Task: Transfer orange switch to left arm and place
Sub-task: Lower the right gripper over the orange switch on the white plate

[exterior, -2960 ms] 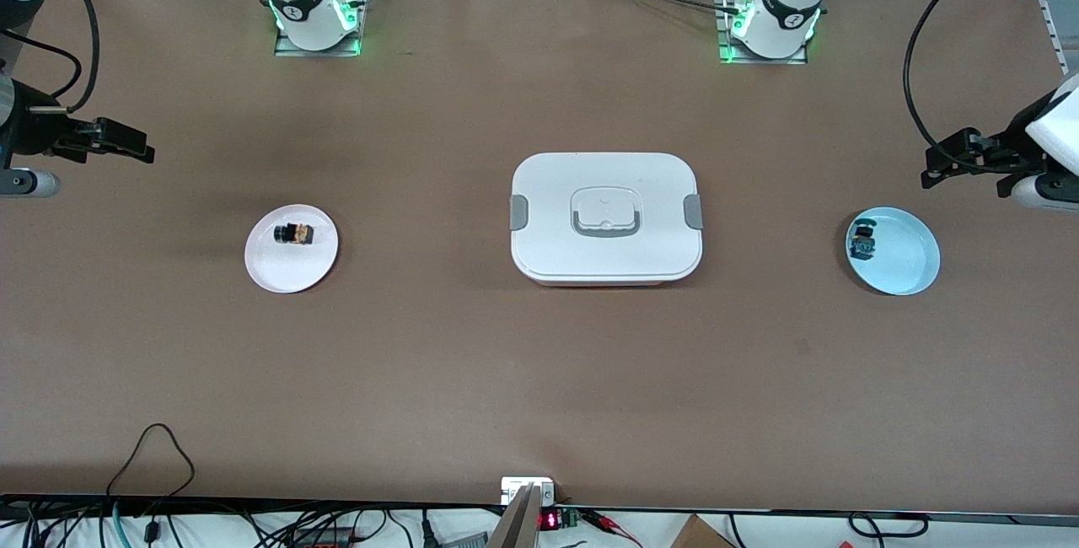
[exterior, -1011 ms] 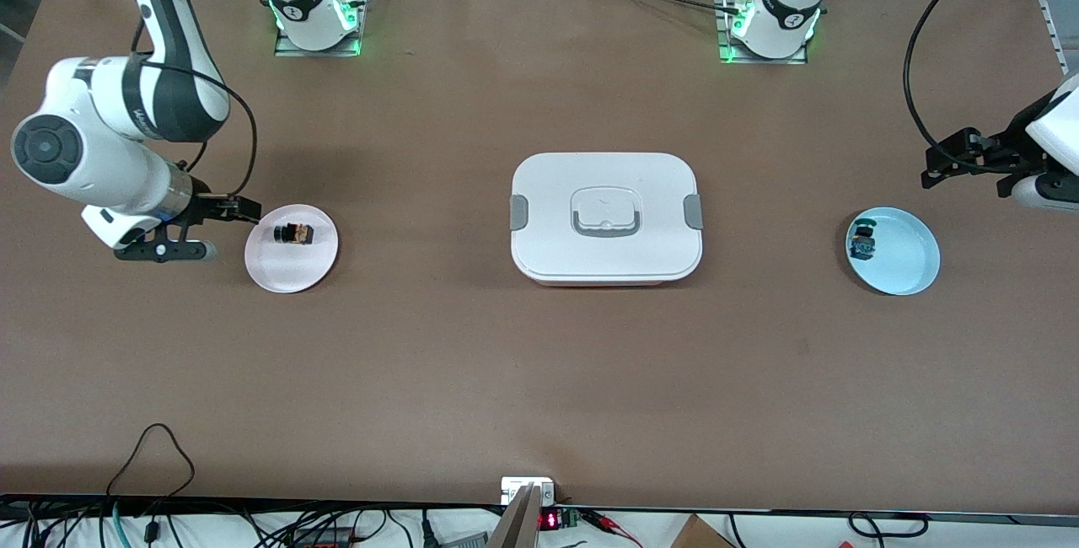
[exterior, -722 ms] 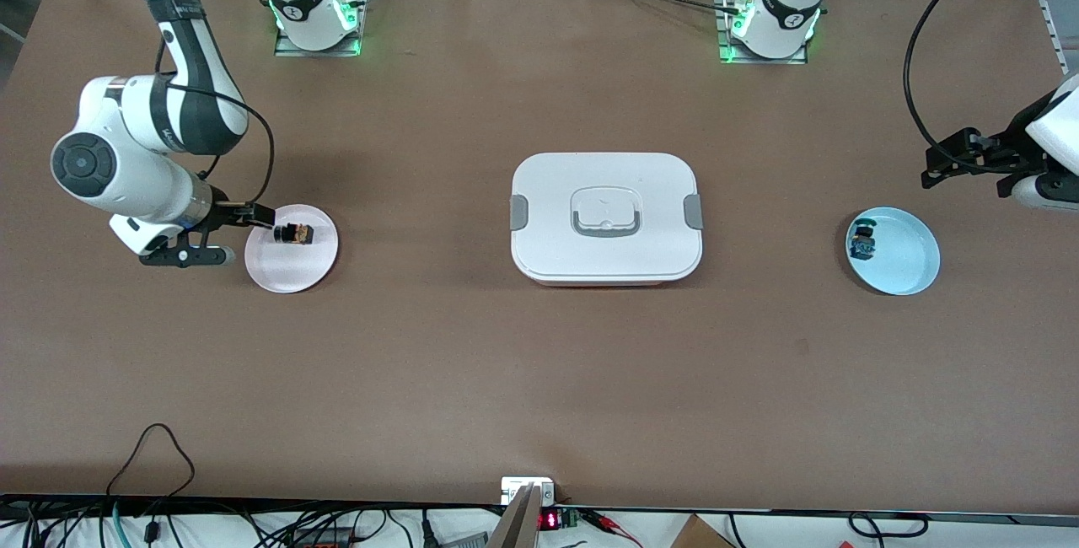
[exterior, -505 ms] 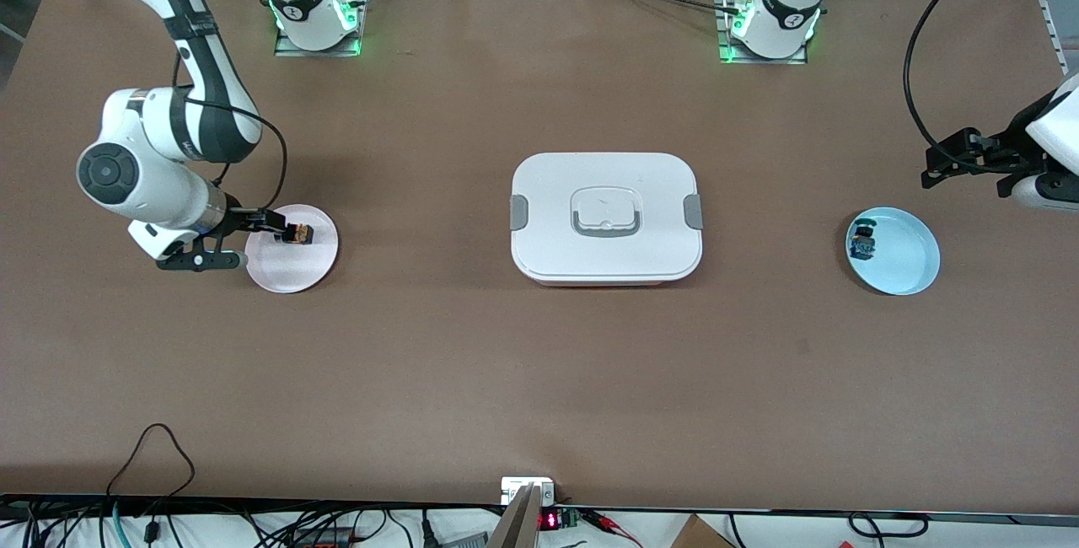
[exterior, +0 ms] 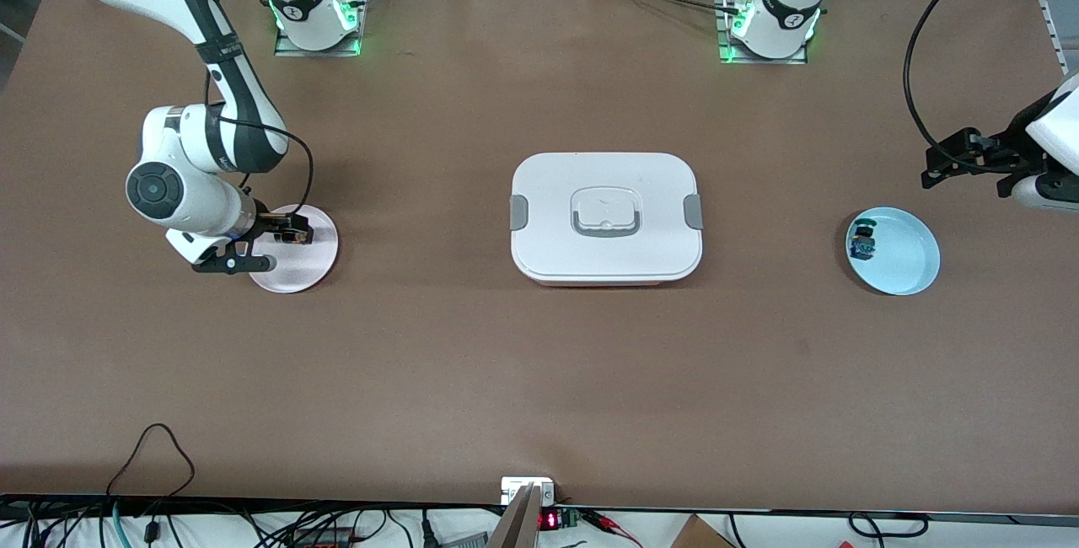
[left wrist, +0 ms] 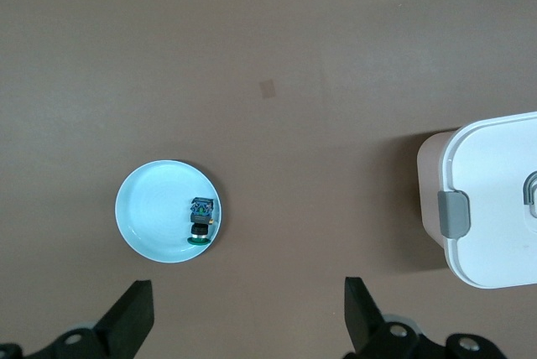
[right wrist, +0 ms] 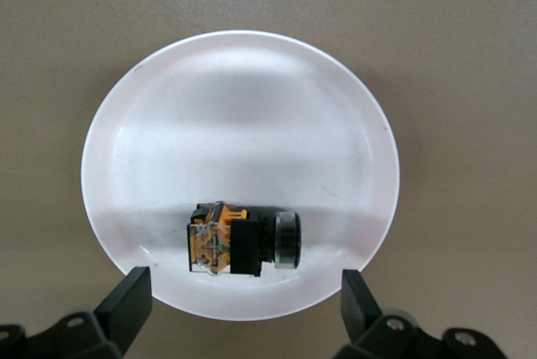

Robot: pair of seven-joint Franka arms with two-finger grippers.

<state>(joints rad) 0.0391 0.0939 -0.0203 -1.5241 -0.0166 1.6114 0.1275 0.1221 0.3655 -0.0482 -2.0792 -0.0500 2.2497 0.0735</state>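
Orange switch lies unlabelled on its plate under the wide right end effector; left end effector waits wide.

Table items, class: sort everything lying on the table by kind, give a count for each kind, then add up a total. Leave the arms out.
Plates: 2, white plate, light blue plate
Switches: 2, orange switch, blue switch
Boxes: 1, white box
Total: 5

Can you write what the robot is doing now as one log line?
right gripper: open over orange switch on white plate | left gripper: open, waiting
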